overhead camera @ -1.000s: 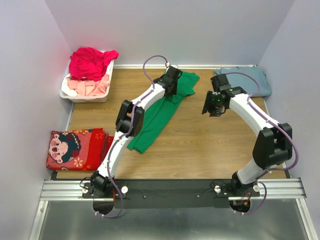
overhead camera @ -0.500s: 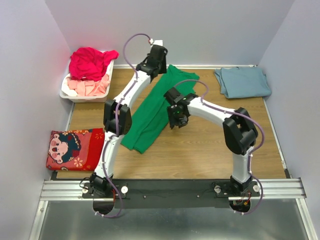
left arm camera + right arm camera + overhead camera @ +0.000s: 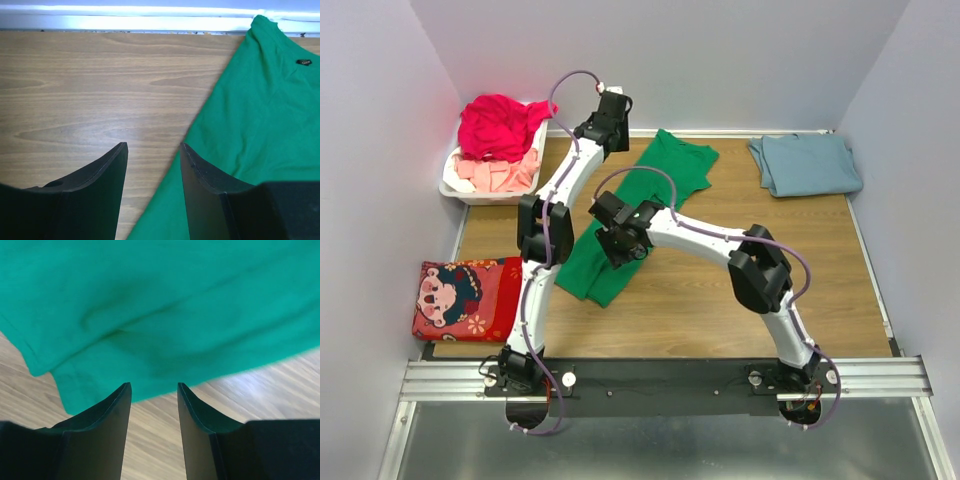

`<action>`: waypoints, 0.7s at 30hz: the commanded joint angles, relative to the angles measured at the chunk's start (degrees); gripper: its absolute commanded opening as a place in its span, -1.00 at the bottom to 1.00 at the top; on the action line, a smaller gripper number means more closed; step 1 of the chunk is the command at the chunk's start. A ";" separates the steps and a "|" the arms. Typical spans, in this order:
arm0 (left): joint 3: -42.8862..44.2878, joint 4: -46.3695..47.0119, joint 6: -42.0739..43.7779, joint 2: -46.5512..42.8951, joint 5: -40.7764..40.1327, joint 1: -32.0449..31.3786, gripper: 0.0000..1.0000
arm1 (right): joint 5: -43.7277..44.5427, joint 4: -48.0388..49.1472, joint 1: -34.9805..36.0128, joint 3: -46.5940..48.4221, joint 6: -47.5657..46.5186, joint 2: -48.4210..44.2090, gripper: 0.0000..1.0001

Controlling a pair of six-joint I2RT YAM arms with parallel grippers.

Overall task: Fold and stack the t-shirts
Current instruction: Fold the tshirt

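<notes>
One green t-shirt (image 3: 672,168), one blue-grey t-shirt (image 3: 806,165), one magenta t-shirt (image 3: 500,124), one pale pink t-shirt (image 3: 496,176); one white basket (image 3: 492,197); one red printed cloth (image 3: 470,296).

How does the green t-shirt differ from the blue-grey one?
The green t-shirt lies in a long diagonal strip mid-table; the blue-grey t-shirt sits as a folded rectangle at the far right corner. The right end effector hovers over the green one; no arm is near the blue-grey one. Both lie flat on the table.
</notes>
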 commanded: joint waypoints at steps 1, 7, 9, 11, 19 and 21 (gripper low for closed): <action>-0.51 -1.75 1.10 -1.08 1.27 1.93 0.10 | -1.68 -1.43 2.73 4.63 -4.13 5.59 0.00; -1.74 -1.58 1.63 -1.44 1.80 2.98 0.10 | -4.05 -1.79 3.79 4.73 -6.07 7.98 -0.02; -2.00 -1.66 1.72 -1.52 1.98 3.16 0.10 | -4.05 -1.87 3.71 3.51 -6.51 8.50 -0.04; -2.09 -1.58 1.72 -1.43 2.07 3.25 0.09 | -6.25 -1.87 3.79 2.10 -6.42 8.33 -0.06; -1.91 -1.31 2.51 -0.99 2.68 3.42 0.09 | -4.77 -2.14 3.70 -17.73 -5.37 -3.68 -0.10; -1.91 -0.96 2.51 -0.73 3.03 3.42 0.09 | -3.45 -2.22 3.70 -20.83 -5.02 -6.25 -0.11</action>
